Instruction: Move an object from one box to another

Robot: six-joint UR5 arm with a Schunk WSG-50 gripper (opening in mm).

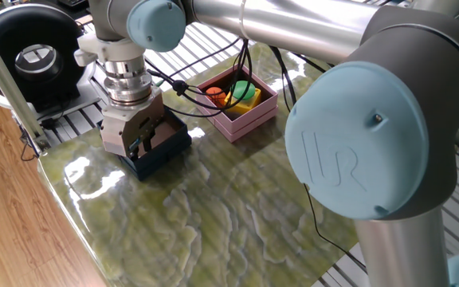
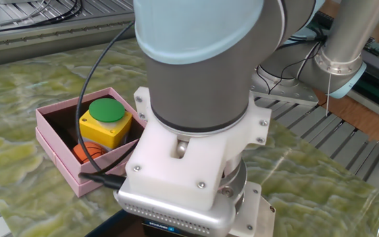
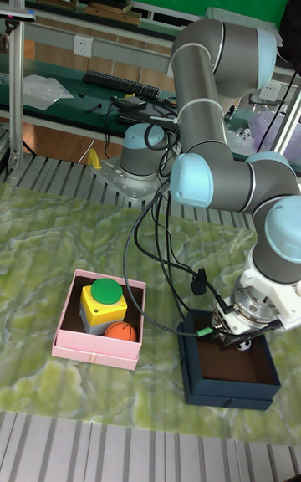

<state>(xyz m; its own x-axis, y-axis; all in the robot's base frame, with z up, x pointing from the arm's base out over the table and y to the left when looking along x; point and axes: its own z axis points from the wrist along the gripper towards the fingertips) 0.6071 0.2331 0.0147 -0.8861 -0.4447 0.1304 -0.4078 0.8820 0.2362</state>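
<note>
Thing to move: somewhere inside the square dark blue box with thin walls (image 1: pixel 171 148); partly hidden by the robot hand, but it is a small black-and-white soccer ball. It shows by the fingers in the tall view.
Blue box: sits on the shiny green stone table (image 1: pixel 213 215), near its edge, a little way from the pink box.
Robot hand: the grey two-finger gripper (image 3: pixel 237 338) reaches down inside the blue box walls. Cannot tell how wide the fingers are, or if anything is held.
Place to go: the square pale pink box with the dark inside (image 2: pixel 54 157), already quite full with a yellow block with a round green button (image 2: pixel 104 124) and an orange ball (image 2: pixel 87 153).
Trouble 1: fingers may bump or catch a thin blue wall and drag the whole box, because of the tight fit.
Trouble 2: thing may slip out if pinched badly.
Trouble 3: little free room in the pink box, so a drop may land on the button block and roll away.
Trouble 4: the black cable (image 3: pixel 159 281) hangs near the pink box and may snag.
</note>
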